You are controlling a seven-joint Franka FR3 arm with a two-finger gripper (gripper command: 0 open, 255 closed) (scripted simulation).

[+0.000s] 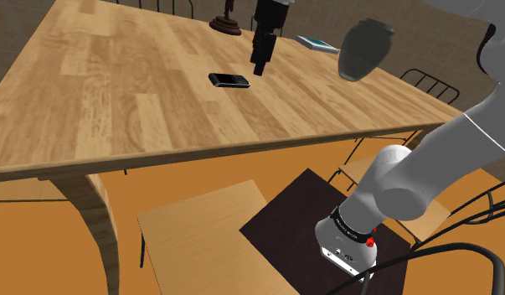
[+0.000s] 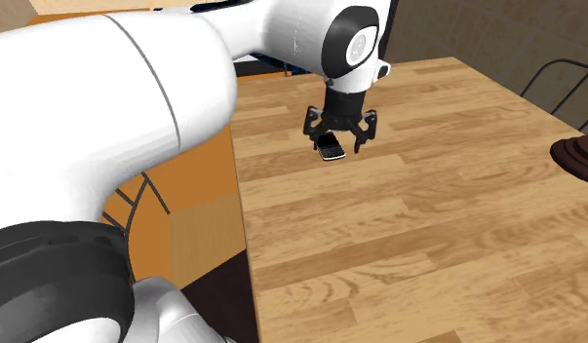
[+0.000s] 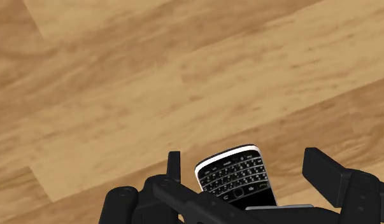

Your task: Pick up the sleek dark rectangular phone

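The gripper [image 1: 260, 65] hangs, jaws parted, above the table [image 1: 116, 84]; the dark phone [image 1: 229, 80] lies flat, untouched, at its eight o'clock in the shoulder view; an off-centre descent could nudge it aside

Glossy dark phone [image 3: 238, 180] on smooth, grained wooden table [image 3: 120, 95].

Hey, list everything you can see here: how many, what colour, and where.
table: one, light wood, mid-scene.
phone: one, black with keypad, flat on the table under the gripper.
round-based object: one, dark brown, table's far edge.
flat item: one, pale blue-white, near that edge.
chair seat: one, light wood, beside the stand.
wire chairs: at least two, black, beyond the table's side.
stand: one, dark, shoulder view's lower right.
arm: one, white, rising from the stand.
gripper: one, black, open over the phone.
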